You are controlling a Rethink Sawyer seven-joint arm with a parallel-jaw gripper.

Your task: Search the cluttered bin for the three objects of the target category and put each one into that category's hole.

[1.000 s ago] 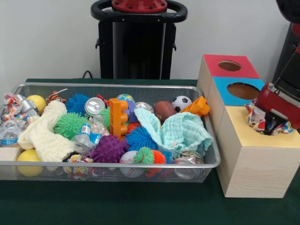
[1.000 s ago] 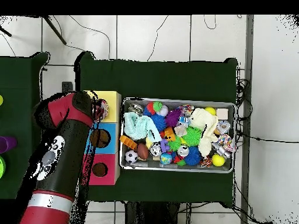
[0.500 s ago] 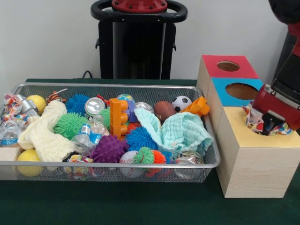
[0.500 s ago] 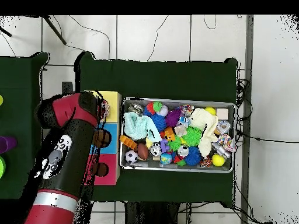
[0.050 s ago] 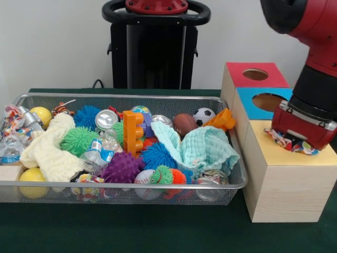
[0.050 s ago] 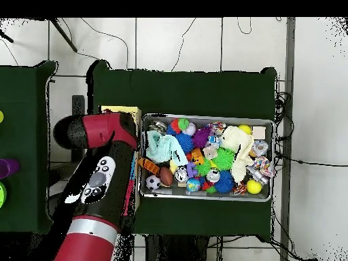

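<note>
My gripper (image 5: 301, 136) hangs low over the hole in the yellow-topped box (image 5: 316, 157) at the right. Its red body hides the hole. A multicoloured patterned cloth (image 5: 288, 142) bunches under it and spills out at the left and front. Whether the gripper grips the cloth cannot be seen. In the wire bin (image 5: 131, 185) lie a mint green cloth (image 5: 205, 149), a cream knitted cloth (image 5: 50, 150) and another patterned cloth (image 5: 11, 113) at the far left. From overhead, my arm (image 6: 102, 146) covers the boxes beside the bin (image 6: 207, 118).
A blue-topped box (image 5: 251, 96) and a red-topped box (image 5: 239, 71) with round holes stand behind the yellow one. The bin holds spiky balls, crushed cans, an orange block (image 5: 131, 132), a football, a soccer ball and yellow balls. Only a corner of the yellow box (image 6: 117, 109) shows overhead.
My arm has swung toward the bin and now crosses the boxes. The gripper shifted slightly left over the yellow box, and less of the patterned cloth shows.
</note>
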